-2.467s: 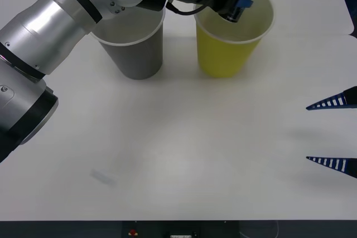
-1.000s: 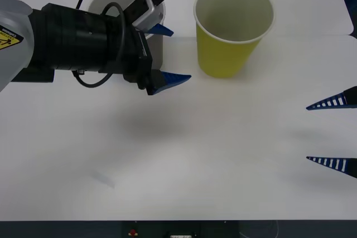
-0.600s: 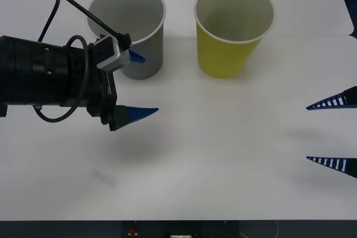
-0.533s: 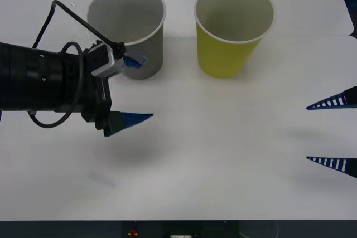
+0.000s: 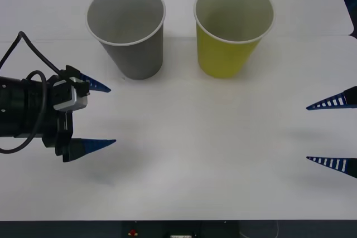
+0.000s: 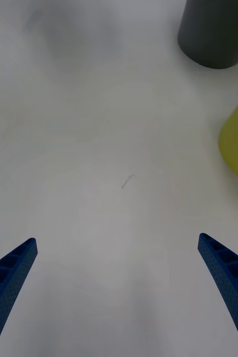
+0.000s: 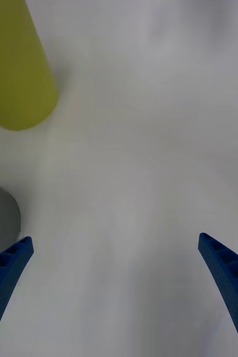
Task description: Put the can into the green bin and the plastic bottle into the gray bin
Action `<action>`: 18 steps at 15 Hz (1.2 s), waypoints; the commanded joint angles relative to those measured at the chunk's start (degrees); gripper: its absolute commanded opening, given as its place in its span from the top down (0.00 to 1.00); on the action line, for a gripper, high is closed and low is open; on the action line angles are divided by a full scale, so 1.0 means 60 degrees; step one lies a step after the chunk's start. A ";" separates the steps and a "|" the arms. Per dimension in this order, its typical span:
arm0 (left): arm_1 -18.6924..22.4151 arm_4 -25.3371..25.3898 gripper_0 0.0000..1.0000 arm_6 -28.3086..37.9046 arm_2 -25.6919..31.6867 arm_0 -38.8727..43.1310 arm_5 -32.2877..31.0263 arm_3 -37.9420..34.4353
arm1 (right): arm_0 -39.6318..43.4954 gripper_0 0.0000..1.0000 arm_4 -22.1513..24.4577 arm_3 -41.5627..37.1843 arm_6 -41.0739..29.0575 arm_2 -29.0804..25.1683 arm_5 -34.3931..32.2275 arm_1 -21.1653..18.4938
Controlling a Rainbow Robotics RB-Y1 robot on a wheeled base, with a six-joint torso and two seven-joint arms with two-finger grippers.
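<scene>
The jaws of the left gripper [image 5: 95, 115] stood wide apart and empty, its two blue ribbed fingers [image 5: 93, 145] spread over bare white tabletop [image 5: 212, 154], to the left of and nearer the robot than the gray bin [image 5: 126, 29], a large gray paper cup with a white rolled rim. That gripper touched neither cup. With nothing between its fingers, its stance looked like that of an arm with no load to carry.

The gray bin stood upright at the far side of the tabletop. Just to its right, apart from it, stood the green bin [image 5: 233, 27], a large yellow-green paper cup of the same size, also upright with its mouth open upward to take a drop from above. The tiny dark can could not be made out; the front view did not reach the bottom of either cup, so it may have lain inside the green bin. No plastic bottle lay on the tabletop either.

Far to the right of the gray bin, the right gripper [image 5: 332, 132] waited at the tabletop's edge, its jaws likewise wide and holding nothing, well clear of both cups.
</scene>
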 commanded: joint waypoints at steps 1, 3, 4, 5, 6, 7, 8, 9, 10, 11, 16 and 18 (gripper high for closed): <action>-0.0055 0.0124 0.00 -0.0201 0.0401 0.0461 -0.0148 0.0022 | 0.0000 0.00 0.0000 0.0000 0.0000 0.0000 0.0000 0.0000; -0.0245 0.0300 0.00 -0.0787 0.0664 0.0784 -0.0162 0.0183 | 0.0000 0.00 0.0000 0.0000 0.0000 0.0000 0.0000 0.0000; -0.0333 0.0490 0.00 -0.1065 0.0738 0.0857 -0.0162 0.0374 | 0.0000 0.00 0.0000 0.0000 0.0000 0.0000 0.0000 0.0000; -0.0362 0.0783 0.00 -0.1534 0.0752 0.0930 -0.0162 0.0696 | 0.0000 0.00 0.0000 0.0000 0.0000 0.0000 0.0000 0.0000; -0.0362 0.0959 0.00 -0.1944 0.0782 0.0945 -0.0162 0.0945 | 0.0000 0.00 0.0000 0.0000 0.0000 0.0000 0.0000 0.0000; -0.0362 0.1076 0.00 -0.2251 0.0825 0.0945 -0.0236 0.1121 | 0.0000 0.00 0.0000 0.0000 0.0000 0.0000 0.0000 0.0000; -0.0362 0.1149 0.00 -0.2369 0.1001 0.0945 -0.0558 0.1311 | 0.0000 0.00 0.0000 0.0000 0.0000 0.0000 0.0000 0.0000; -0.0362 0.1310 0.00 -0.2456 0.1177 0.0945 -0.0865 0.1458 | 0.0000 0.00 0.0000 0.0000 0.0000 0.0000 0.0000 0.0000; -0.0362 0.1398 0.00 -0.2530 0.1294 0.0945 -0.1085 0.1531 | 0.0000 0.00 0.0000 0.0000 0.0000 0.0000 0.0000 0.0000; -0.0362 0.1574 0.00 -0.2632 0.1441 0.0945 -0.1407 0.1722 | 0.0000 0.00 0.0000 0.0000 0.0000 0.0000 0.0000 0.0000; -0.0362 0.2292 0.00 -0.3760 0.1748 0.0945 -0.2008 0.2776 | 0.0000 0.00 0.0000 0.0000 0.0000 0.0000 0.0000 0.0000; -0.0289 0.2394 0.00 -0.3804 0.1822 0.0945 -0.2023 0.2776 | 0.0000 0.00 0.0000 0.0000 0.0000 0.0000 0.0000 0.0000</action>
